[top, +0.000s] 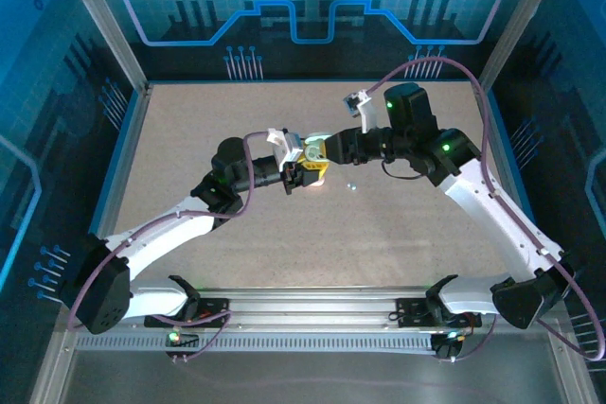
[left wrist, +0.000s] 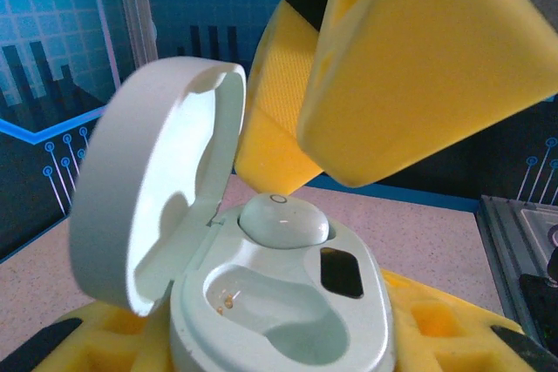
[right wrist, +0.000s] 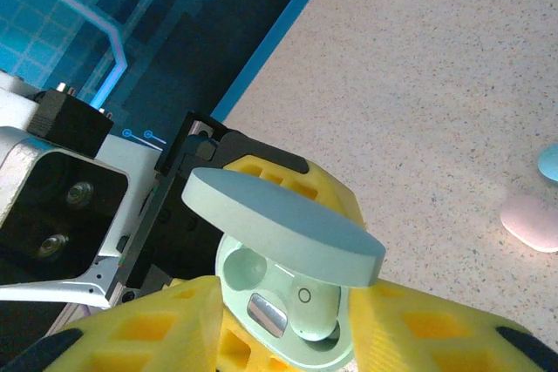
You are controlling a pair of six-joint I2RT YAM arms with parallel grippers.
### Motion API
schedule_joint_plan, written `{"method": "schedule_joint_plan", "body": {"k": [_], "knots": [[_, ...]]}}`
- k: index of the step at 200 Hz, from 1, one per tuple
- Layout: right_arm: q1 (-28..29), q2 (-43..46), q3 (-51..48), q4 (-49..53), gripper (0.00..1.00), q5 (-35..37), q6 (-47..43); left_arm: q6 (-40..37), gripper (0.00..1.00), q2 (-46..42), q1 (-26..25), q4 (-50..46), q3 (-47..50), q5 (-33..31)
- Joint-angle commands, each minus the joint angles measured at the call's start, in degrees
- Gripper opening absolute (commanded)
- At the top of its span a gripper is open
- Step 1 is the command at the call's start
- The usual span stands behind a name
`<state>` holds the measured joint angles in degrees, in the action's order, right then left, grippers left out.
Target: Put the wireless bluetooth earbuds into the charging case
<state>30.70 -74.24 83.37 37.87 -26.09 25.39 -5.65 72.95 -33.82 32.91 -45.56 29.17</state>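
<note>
The pale mint charging case (left wrist: 288, 328) has its lid (left wrist: 157, 180) swung open, and my left gripper (left wrist: 279, 350) is shut on it between yellow fingers (left wrist: 436, 328). One mint earbud (left wrist: 283, 219) sits in the far socket; the near socket (left wrist: 270, 311) is empty. My right gripper (right wrist: 288, 333) is open just above the case, its yellow fingers (right wrist: 166, 328) standing on either side of the seated earbud (right wrist: 312, 307) without touching it. In the top view both grippers meet at the case (top: 312, 153) in mid-table.
A pink thing (right wrist: 532, 222) and a pale blue one (right wrist: 549, 163) lie on the speckled table (right wrist: 436, 58) to the right of the case. The pink one shows by the left gripper in the top view. Blue walls ring the table.
</note>
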Motion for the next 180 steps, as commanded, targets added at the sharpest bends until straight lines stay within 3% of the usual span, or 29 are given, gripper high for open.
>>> {"method": "schedule_joint_plan", "body": {"k": [1,27,52,69,90,108,130,152,180], "knots": [[0.5,2.62,1.85,1.37,0.47,-1.54,-1.48,0.1,0.27,0.11,-0.45,1.56,-0.54,-0.97],[0.27,6.36,0.86,1.26,0.5,-0.67,-3.64,-0.54,0.26,-0.11,-0.47,0.45,-0.34,-3.39],[-1.72,12.45,-3.53,-1.31,0.47,5.94,-4.2,-1.21,0.26,-0.6,-0.37,-0.31,0.18,-6.07],[-5.7,15.69,-8.21,-3.04,0.43,9.73,-2.54,-1.39,0.26,-1.18,-0.23,-0.56,0.64,-7.62],[-13.28,15.28,-13.61,-3.25,0.38,8.96,1.95,-1.73,0.26,-2.31,-0.19,-1.0,1.14,-8.79],[-18.37,10.9,-18.02,-2.66,0.38,6.54,5.35,-1.98,0.26,-3.26,-0.2,-1.41,1.48,-9.15],[-19.6,0.93,-20.03,-1.85,0.34,3.62,5.55,-2.34,0.26,-4.21,-0.2,-1.94,1.53,-9.3],[-17.76,-10.93,-17.61,-0.06,0.33,-1.32,3.58,-2.6,0.26,-5.04,-0.22,-2.88,1.47,-8.98],[-12.22,-22.07,-14.13,1.42,0.33,2.96,2.42,-2.75,0.26,-5.94,-0.21,-3.48,1.76,-9.2]]}}
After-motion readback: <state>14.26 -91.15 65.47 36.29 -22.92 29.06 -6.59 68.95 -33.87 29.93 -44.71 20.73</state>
